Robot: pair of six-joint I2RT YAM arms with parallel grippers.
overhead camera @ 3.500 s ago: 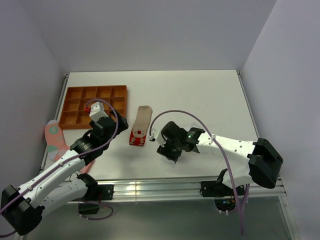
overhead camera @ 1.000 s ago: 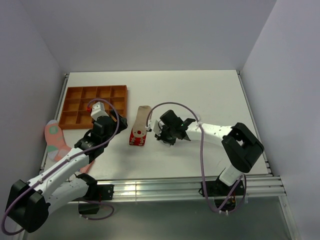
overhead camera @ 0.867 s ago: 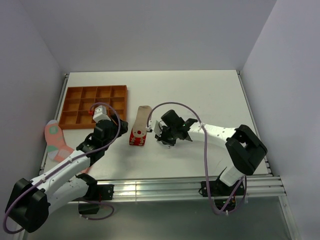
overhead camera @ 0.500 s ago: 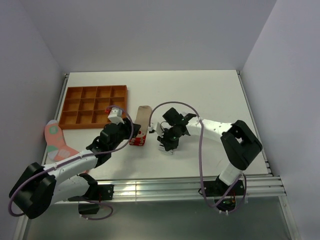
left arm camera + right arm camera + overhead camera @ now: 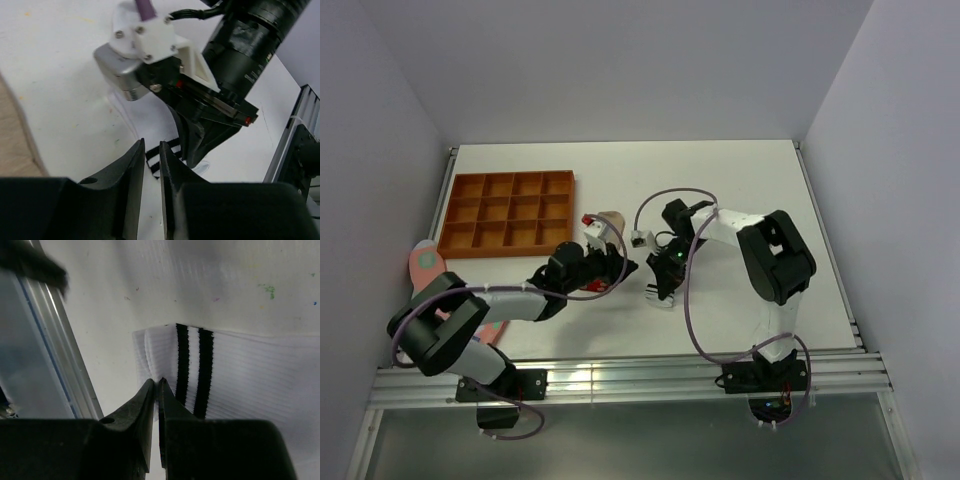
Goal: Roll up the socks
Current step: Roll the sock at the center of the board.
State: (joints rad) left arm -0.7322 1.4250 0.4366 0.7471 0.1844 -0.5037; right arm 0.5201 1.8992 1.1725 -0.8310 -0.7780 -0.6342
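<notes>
End effector R clamped on white sock cuff | end effector L barely apart, R blocking ahead, beige sock beside

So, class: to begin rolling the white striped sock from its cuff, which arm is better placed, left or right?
Right, probably. The right pincer is shut on the white sock at its cuff edge. The left pincer is still in the air short of the same stripes, holding nothing.
</notes>
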